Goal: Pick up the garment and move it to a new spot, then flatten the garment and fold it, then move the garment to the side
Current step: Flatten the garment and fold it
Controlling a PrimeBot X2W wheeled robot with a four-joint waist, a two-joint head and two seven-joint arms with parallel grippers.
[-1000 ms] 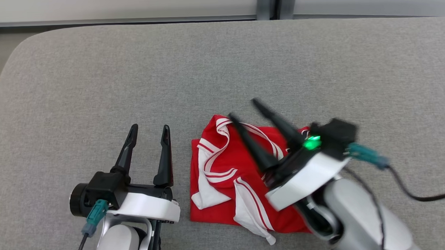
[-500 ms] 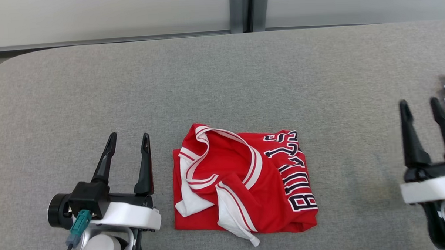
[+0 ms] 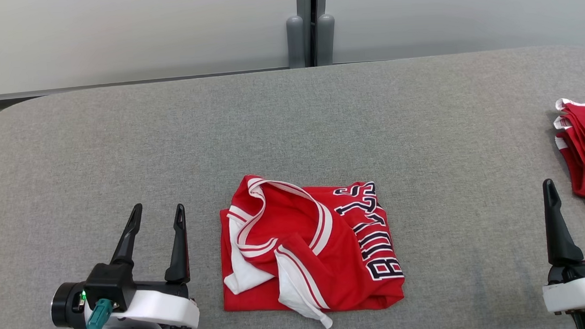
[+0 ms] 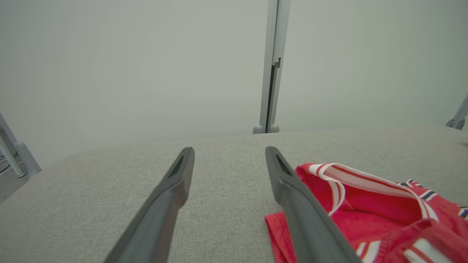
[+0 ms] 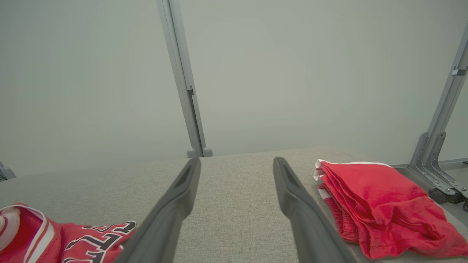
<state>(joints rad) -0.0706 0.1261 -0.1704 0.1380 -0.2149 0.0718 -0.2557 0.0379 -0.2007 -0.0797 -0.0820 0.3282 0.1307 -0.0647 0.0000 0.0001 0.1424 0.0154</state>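
Claw left [image 3: 158, 207], claw right [image 3: 569, 181]: wide, empty

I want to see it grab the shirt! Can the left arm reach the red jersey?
Probably yes. The left gripper stands open right beside the red jersey, with nothing but grey table between them.

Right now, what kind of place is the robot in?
Probably a test room for folding clothes: a grey cloth-covered table, plain partition panels behind it, a folded red jersey and a pile of red garments.
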